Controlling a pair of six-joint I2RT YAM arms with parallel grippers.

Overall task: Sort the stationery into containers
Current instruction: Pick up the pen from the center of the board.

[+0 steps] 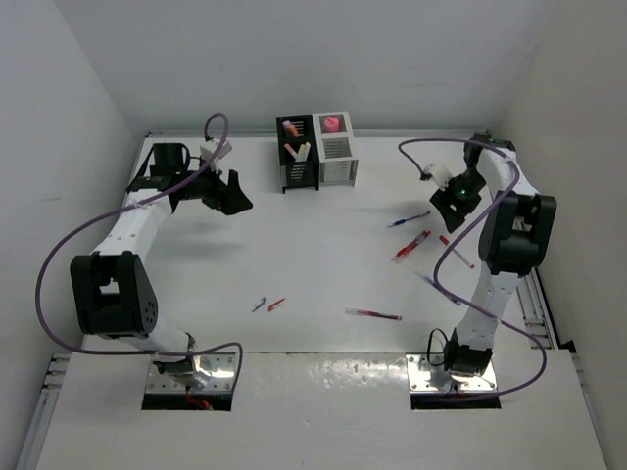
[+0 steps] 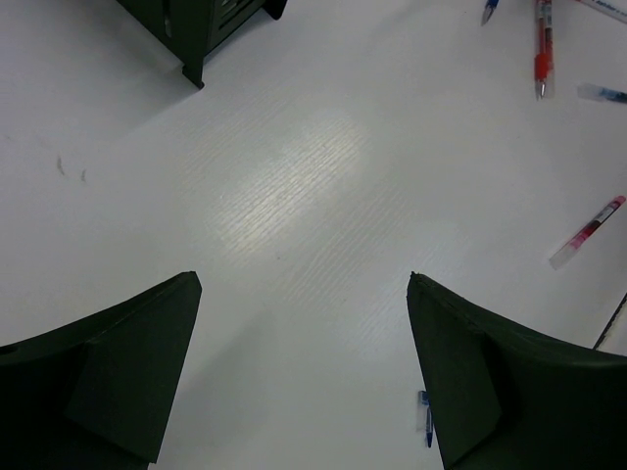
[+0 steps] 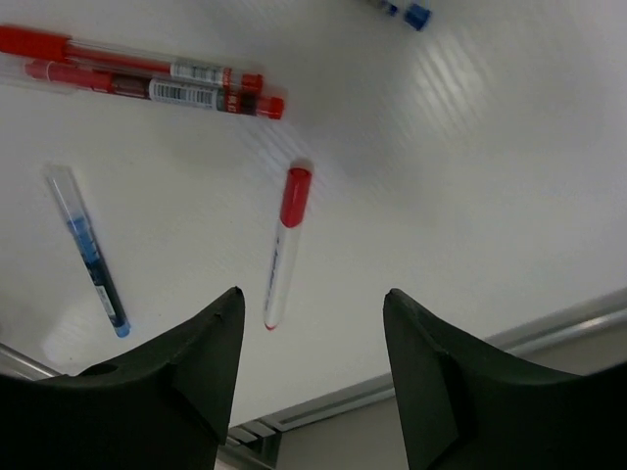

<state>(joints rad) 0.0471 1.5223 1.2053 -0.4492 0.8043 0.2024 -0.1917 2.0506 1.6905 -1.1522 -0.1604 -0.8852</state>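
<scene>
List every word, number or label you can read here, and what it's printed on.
Nothing reads clearly in any view.
Upper red pen: white label, print too small to read.
Lower red pen: barcode sticker, digits too small to read.
White pen with red cap: faint barrel print, blurred.

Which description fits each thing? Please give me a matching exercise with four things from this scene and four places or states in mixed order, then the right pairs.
Things:
1. black holder
2. white holder
3. left gripper
4. white pen with red cap

Descriptions:
A. lies on the table near the right gripper
B. holds a pink piece
C. open, holding nothing
D. left half of the joined pair in the top view

Pairs: 1-D, 2-B, 3-C, 4-A.
</scene>
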